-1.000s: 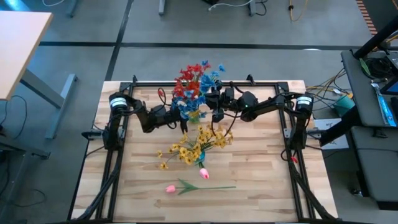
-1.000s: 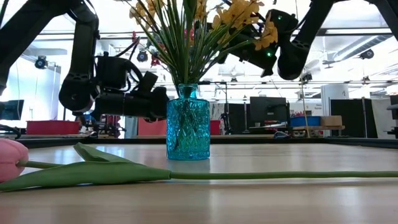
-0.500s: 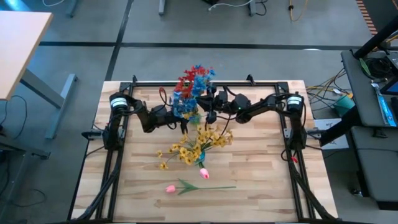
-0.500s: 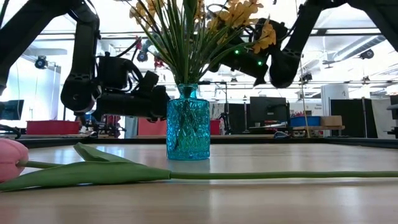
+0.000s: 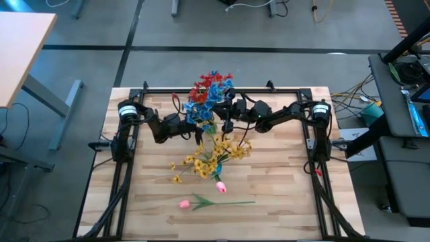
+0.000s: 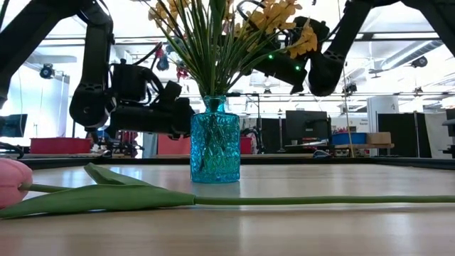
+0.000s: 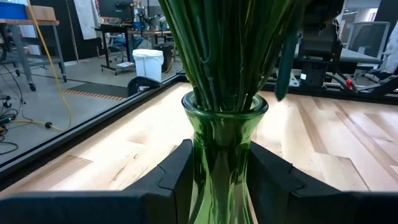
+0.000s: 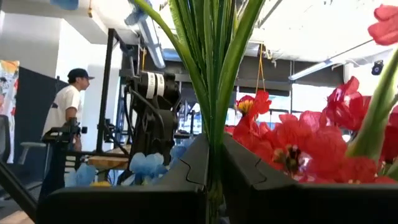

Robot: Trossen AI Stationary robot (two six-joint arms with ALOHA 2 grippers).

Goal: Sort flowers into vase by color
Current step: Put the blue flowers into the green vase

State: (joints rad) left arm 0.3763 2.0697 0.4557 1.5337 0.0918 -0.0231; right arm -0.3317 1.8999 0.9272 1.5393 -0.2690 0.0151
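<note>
A green glass vase (image 7: pixel 221 143) stands at the table's far middle, full of green stems under a bunch of red and blue flowers (image 5: pixel 207 94). My left gripper (image 7: pixel 221 171) reaches in level from the left, and the vase sits between its fingers. My right gripper (image 8: pixel 211 158) comes from the right, above the vase, shut on a flower spray's stems. One dark stem end (image 7: pixel 285 68) hangs just beside the vase's rim. Nearer stands a teal vase (image 6: pixel 215 142) of yellow flowers (image 5: pixel 209 158). A pink tulip (image 5: pixel 183 203) lies flat on the table near the front. My left gripper has the green vase's neck (image 7: pixel 205 155) between its two fingers, one on each side, coming level from the table's left. The vase stands upright; its foot is out of view. My right gripper pinches a thin bundle of green stems (image 8: pixel 213 134) between its fingers, which slant upward. The stems stand upright through the hold; their blossoms are above the picture.
The teal vase and its wide yellow bunch stand close in front of both grippers. A second pink bud (image 5: pixel 220 187) shows just near of it. A black frame (image 5: pixel 222 89) runs along the table's far edge. A person (image 8: pixel 65 118) stands in the room behind.
My right gripper has gone toward the table's left, closer to the green vase, and has rolled a little. Its spray has moved with it, and the blue blossoms have drawn in against the red and blue bunch.
</note>
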